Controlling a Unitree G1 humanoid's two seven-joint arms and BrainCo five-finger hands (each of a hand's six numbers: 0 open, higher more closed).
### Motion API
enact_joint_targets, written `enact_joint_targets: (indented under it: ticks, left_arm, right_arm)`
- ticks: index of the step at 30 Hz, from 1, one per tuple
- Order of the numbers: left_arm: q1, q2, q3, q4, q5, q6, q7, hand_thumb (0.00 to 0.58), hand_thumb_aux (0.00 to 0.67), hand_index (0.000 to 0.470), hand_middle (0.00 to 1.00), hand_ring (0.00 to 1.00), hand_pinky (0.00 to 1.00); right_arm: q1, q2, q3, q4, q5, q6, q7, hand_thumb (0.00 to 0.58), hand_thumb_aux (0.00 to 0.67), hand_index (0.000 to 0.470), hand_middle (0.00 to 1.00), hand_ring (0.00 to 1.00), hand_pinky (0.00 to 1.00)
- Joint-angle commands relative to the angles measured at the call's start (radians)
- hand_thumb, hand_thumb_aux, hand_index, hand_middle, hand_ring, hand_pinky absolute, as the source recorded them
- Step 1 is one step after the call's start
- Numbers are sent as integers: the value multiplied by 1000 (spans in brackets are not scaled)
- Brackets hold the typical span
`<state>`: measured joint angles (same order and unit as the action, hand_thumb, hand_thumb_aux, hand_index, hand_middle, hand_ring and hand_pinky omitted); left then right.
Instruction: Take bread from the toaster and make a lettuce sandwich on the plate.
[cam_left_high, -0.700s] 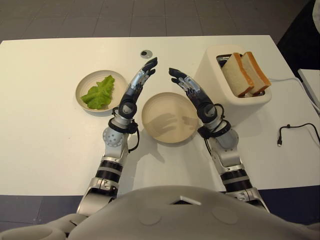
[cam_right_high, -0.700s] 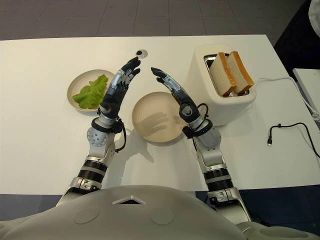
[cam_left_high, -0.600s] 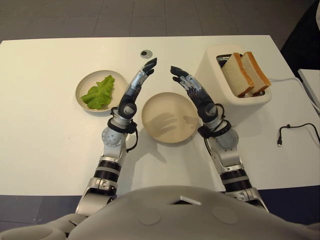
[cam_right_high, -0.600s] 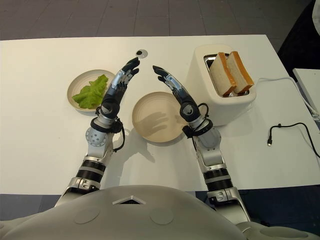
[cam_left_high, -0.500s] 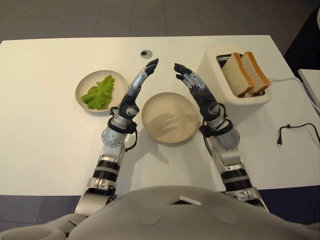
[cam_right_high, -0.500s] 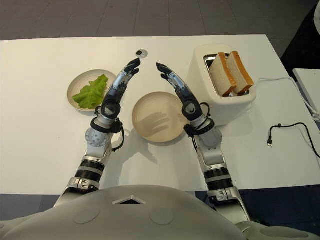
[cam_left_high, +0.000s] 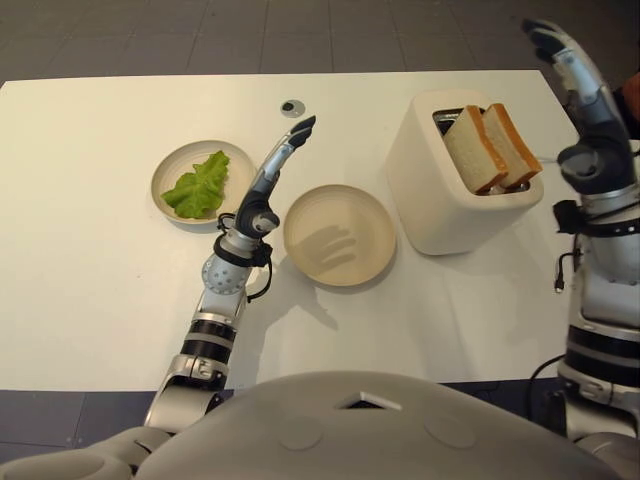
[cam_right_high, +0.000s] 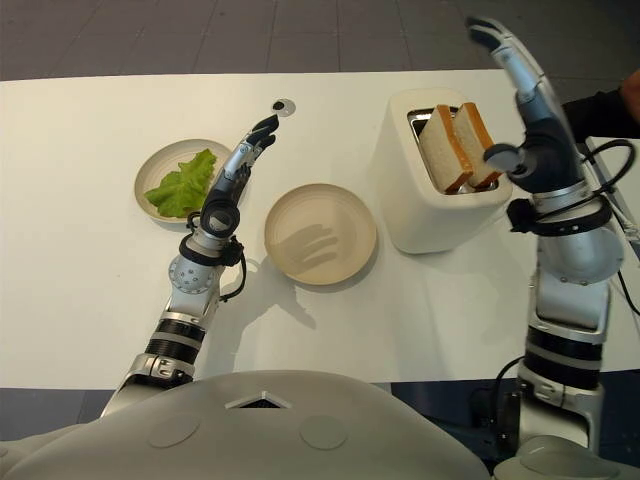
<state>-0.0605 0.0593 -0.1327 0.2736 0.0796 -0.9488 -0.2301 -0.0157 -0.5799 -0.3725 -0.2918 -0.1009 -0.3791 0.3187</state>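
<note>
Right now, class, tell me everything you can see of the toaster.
The toaster is a cream-white, rounded box, matte like plastic. It stands upright on the white table, to the right of the empty plate and apart from it. Its top opening shows dark metal inside. Two bread slices with brown crusts stand in it side by side, leaning and sticking well out. The right hand hovers open beyond its right side, not touching it.
</note>
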Motion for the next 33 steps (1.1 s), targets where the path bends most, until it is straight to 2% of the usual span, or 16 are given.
enact_joint_targets:
  ticks: [1,7,14,15,16,17,18,19,22,23,24,25,33]
  left_arm:
    - [-7,6,-10,8,-2,5,4,0,0,0,0,0,0]
    - [-7,13,-16,16,-6,0,7,0,0,0,0,0,0]
    - [-10,17,-19,34,-6,-4,11,0,0,0,0,0,0]
    - [-10,18,-19,36,-5,-5,12,0,0,0,0,0,0]
    - [-10,18,-19,38,-5,-6,13,0,0,0,0,0,0]
    - [-10,18,-20,40,-5,-7,13,0,0,0,0,0,0]
    - [-11,18,-20,42,-5,-8,13,0,0,0,0,0,0]
    - [-11,18,-21,44,-5,-9,14,0,0,0,0,0,0]
    - [-10,19,-23,48,-5,-13,14,0,0,0,0,0,0]
    - [-9,19,-24,48,-5,-15,14,0,0,0,0,0,0]
    - [-8,20,-24,48,-4,-16,15,0,0,0,0,0,0]
    - [-8,20,-24,48,-3,-16,15,0,0,0,0,0,0]
    - [-13,23,-22,56,3,-20,22,0,0,0,0,0,0]
  right_arm:
    - [15,-128,-30,101,-132,110,27,0,0,0,0,0,0]
    - [62,-232,60,218,-296,210,72,0,0,0,0,0,0]
    - [69,-248,159,289,-349,214,71,0,0,0,0,0,0]
    - [66,-251,163,294,-349,213,65,212,137,96,0,0,0]
    - [63,-254,162,299,-344,210,58,425,323,227,0,0,0]
    - [61,-257,160,302,-338,207,53,517,449,315,24,24,24]
    - [60,-258,157,302,-331,203,46,564,560,393,51,51,51]
    - [60,-258,151,300,-319,197,43,580,670,470,114,114,114]
    - [67,-258,138,282,-280,184,39,580,670,470,361,361,361]
    - [70,-258,133,277,-269,183,37,580,670,470,620,620,620]
    - [73,-257,128,274,-259,180,33,580,670,470,765,765,765]
    - [75,-255,124,271,-250,178,29,580,670,470,1000,1000,1000]
    - [37,-227,97,247,-182,158,-22,580,670,470,1000,1000,1000]
